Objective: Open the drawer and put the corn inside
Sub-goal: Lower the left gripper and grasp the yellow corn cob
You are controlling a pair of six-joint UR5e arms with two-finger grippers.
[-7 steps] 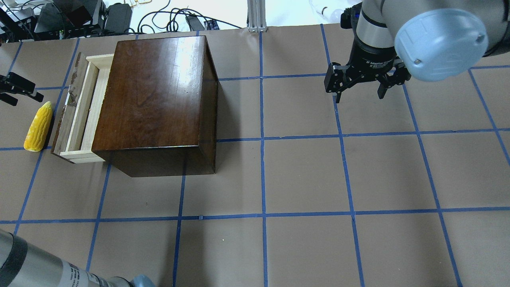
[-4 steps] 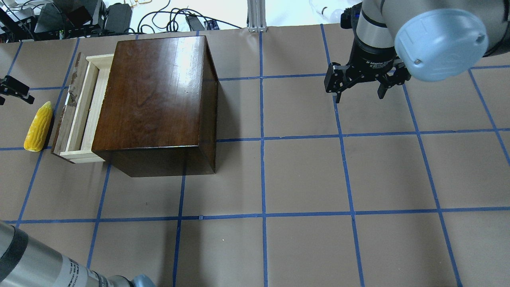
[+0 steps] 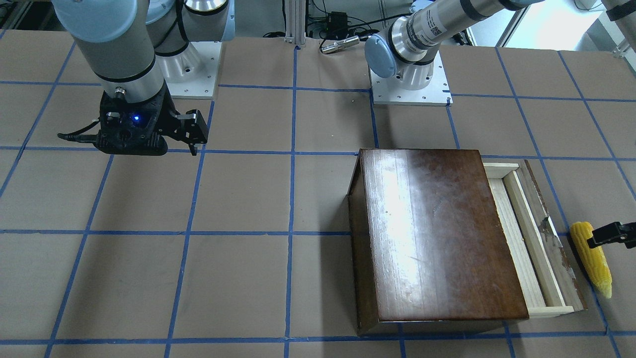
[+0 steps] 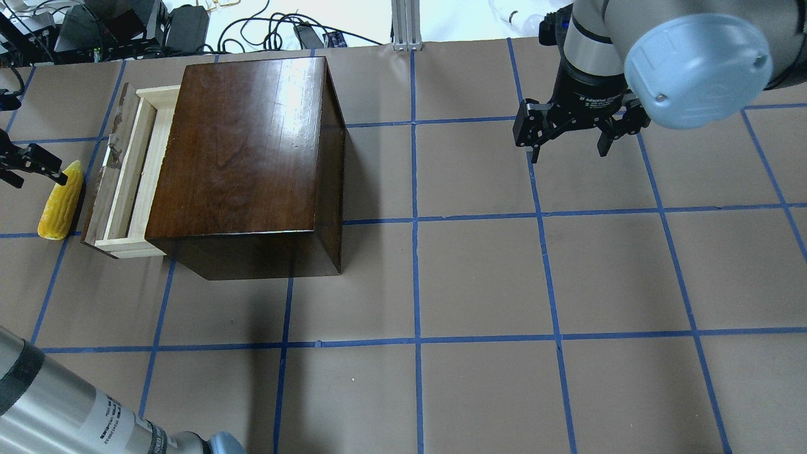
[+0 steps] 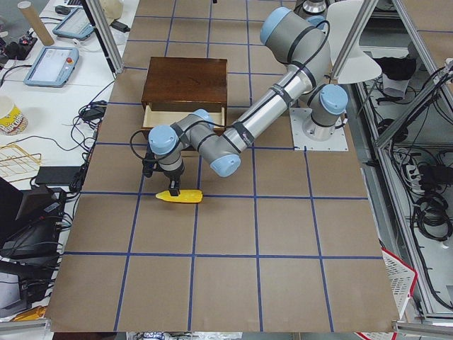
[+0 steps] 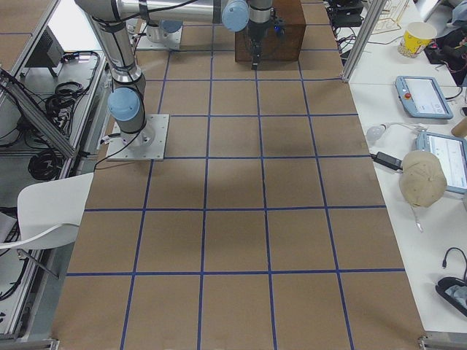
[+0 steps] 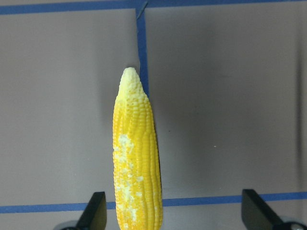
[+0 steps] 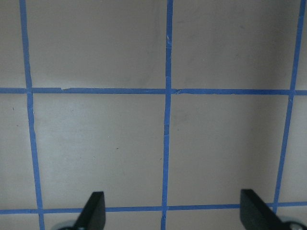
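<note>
The yellow corn [image 4: 60, 202] lies on the table just outside the drawer's [image 4: 123, 176] dark front panel. The drawer is pulled partly out of the dark-brown cabinet [image 4: 246, 157] and its pale tray looks empty. My left gripper [image 4: 38, 180] is open at the table's left edge, over the corn's thicker end. In the left wrist view the corn [image 7: 136, 167] lies lengthwise between the open fingers [image 7: 96, 213], nearer the left-hand one, and is not gripped. My right gripper [image 4: 570, 148] is open and empty, far right of the cabinet.
The table is brown paper with a blue tape grid. Cables and electronics [image 4: 94, 28] lie beyond the far edge behind the cabinet. The left arm's forearm [image 4: 69, 416] crosses the near left corner. The right wrist view shows only bare table [image 8: 168, 120].
My left gripper has shifted along the table's left edge toward the corn and now overlaps its thicker end. The corn, drawer and right arm have not moved.
</note>
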